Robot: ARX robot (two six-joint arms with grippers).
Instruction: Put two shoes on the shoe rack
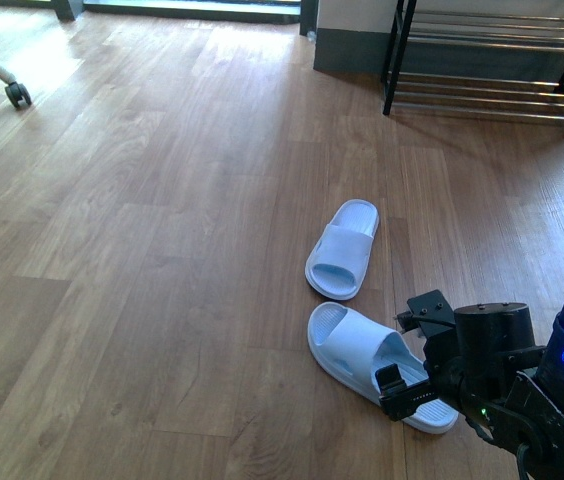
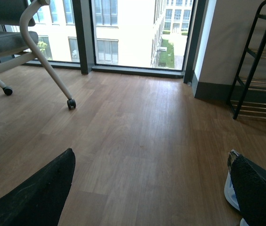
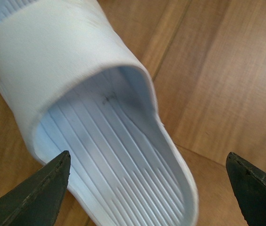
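Two light blue slide shoes lie on the wooden floor in the front view. The far shoe [image 1: 342,250] lies apart. The near shoe [image 1: 357,350] has my right gripper [image 1: 409,345] open over its heel, one finger on each side. In the right wrist view the shoe's ribbed heel [image 3: 119,160] lies between the open fingers of the gripper [image 3: 148,154]. The black shoe rack [image 1: 492,60] with chrome bars stands at the far right and holds nothing that I can see. My left gripper [image 2: 151,154] is open and empty above the floor. A shoe's edge [image 2: 229,190] shows beside one of its fingers.
A chair on castors [image 2: 10,42] stands to one side in the left wrist view, and one castor [image 1: 17,95] shows at the far left of the front view. The rack's end loop [image 2: 258,56] stands by a wall, with windows behind.
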